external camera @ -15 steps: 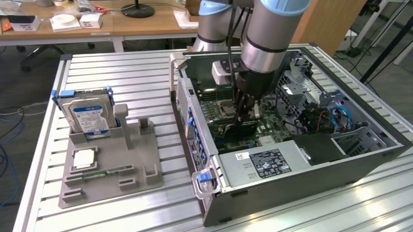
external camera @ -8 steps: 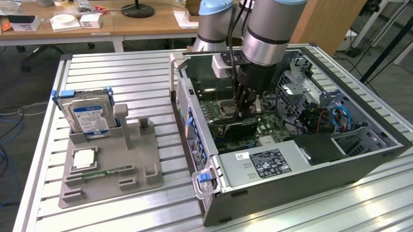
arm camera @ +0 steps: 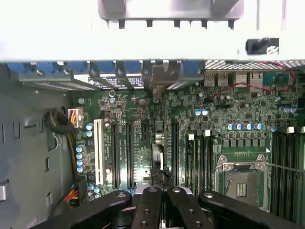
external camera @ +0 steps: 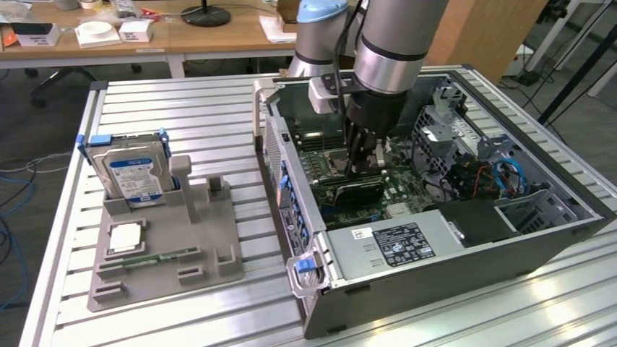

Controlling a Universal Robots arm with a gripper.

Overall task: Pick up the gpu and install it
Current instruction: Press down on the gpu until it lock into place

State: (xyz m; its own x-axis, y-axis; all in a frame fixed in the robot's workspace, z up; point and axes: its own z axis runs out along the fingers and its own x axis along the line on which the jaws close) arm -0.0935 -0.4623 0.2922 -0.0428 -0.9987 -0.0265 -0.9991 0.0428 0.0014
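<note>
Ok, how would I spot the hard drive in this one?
On the table, at the exterior view's left of the open computer case, lies a grey parts holder. The hard drive stands upright at its far end in a blue frame. Its boxy shape and blue-white label set it apart from the flat square chip and narrow green memory stick.

Exterior view: set high and off the arm, looking down at an angle over the slatted worktop (external camera: 193, 108) and into the open computer case (external camera: 540, 238), at middle distance. Wrist view: close above the motherboard (arm camera: 157, 119), facing straight down past the claw (arm camera: 162, 205). Shared: motherboard and case interior.
</note>
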